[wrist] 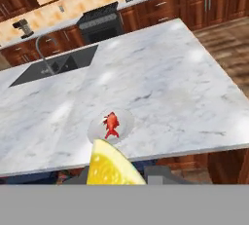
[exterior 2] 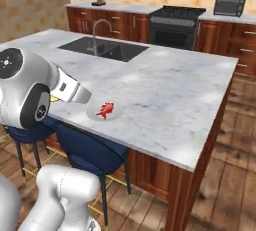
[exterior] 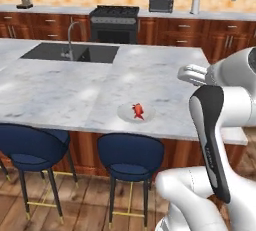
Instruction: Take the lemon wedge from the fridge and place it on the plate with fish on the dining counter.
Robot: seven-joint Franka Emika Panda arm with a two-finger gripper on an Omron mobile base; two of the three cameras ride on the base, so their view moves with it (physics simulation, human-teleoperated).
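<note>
Wedge (wrist: 113,166) is showing bright yellow with a paler rind edge, sitting between my fingers (wrist: 158,174) at the bottom of the hand view, hiding most of them. My gripper (wrist: 116,178) is pinching it, narrowly closed on the fruit. I am hovering in front of the near edge of the counter (wrist: 160,87), short of the plate (wrist: 125,121), where the red fish (wrist: 111,124) is lying. In the right base view a sliver of yellow is peeking beside my wrist.
</note>
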